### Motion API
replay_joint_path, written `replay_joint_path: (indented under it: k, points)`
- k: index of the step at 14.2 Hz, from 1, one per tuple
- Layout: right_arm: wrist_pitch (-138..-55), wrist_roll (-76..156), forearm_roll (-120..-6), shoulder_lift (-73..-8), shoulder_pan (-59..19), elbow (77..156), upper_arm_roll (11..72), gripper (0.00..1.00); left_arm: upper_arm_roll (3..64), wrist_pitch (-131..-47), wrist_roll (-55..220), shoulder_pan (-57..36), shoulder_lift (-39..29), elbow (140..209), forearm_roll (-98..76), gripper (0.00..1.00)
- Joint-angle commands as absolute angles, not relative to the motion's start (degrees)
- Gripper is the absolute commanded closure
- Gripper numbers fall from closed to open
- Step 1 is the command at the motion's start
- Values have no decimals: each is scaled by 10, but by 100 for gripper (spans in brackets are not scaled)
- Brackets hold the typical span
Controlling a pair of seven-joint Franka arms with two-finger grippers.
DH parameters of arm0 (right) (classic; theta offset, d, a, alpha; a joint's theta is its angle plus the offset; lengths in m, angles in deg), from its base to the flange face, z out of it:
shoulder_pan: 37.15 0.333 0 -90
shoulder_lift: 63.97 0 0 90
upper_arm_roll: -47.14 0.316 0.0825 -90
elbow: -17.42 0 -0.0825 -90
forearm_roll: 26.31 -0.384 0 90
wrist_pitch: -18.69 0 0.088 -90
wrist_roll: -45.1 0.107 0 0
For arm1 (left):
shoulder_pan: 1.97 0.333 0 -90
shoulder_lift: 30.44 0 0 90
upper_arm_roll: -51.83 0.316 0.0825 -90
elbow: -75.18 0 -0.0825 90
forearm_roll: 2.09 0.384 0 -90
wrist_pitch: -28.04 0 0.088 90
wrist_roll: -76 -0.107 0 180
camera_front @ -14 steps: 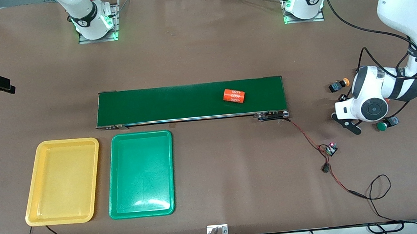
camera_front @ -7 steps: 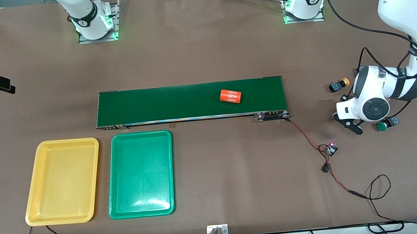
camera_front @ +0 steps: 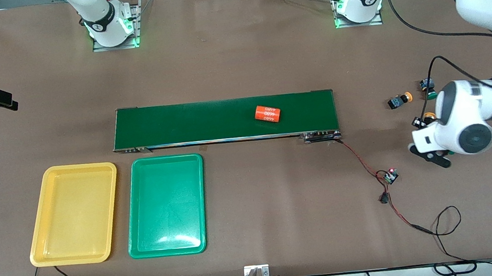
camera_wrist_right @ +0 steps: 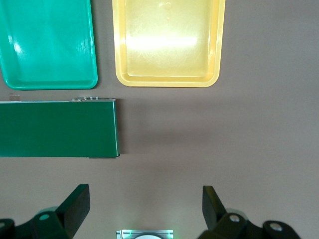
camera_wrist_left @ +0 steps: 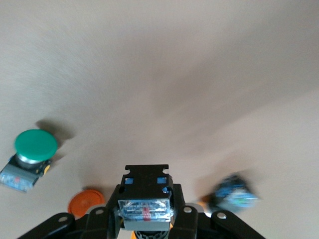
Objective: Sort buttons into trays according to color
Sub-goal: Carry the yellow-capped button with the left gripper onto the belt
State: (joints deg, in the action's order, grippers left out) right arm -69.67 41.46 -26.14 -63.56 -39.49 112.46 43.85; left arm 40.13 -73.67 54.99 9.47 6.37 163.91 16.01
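Front view: the left gripper hangs over the surface at the left arm's end, clamped on a button of which only a sliver of orange cap shows beside the wrist. Three more buttons lie on the surface close by: a green-capped one mostly hidden under the wrist, a yellow-capped one and a green-capped one farther from the camera. A second ago the gripper was down among them and a green button lay on the surface by its fingers; it still lies there and the wrist has shifted toward the camera. The orange cylinder has travelled along the conveyor belt toward the right arm's end. The yellow tray and green tray lie side by side, nearer the camera than the belt. The right gripper waits over the surface at its own end.

Left wrist view: the left gripper grips the button's black blocky body, cap hidden; the green-capped one lies tilted on the surface below.

Right wrist view: the right gripper has its fingers wide apart, with both trays in sight
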Motion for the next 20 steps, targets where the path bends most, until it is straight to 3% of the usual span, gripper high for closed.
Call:
replay_joint_path:
  k: [1, 5, 10, 20]
  points:
    - [-689, 405, -262, -636, -401, 1121, 441, 0, 400, -686, 683, 68, 65, 1574, 85, 88]
    - [-689, 405, -262, -636, -401, 1121, 441, 0, 405, -736, 885, 17, 63, 1571, -37, 88]
    - [-689, 405, -263, -636, -401, 1121, 442, 0, 407, -745, 997, -26, 28, 1574, -59, 88]
    - [-689, 405, -262, -636, -402, 1121, 441, 0, 407, -721, 941, -113, -43, 1704, -51, 88]
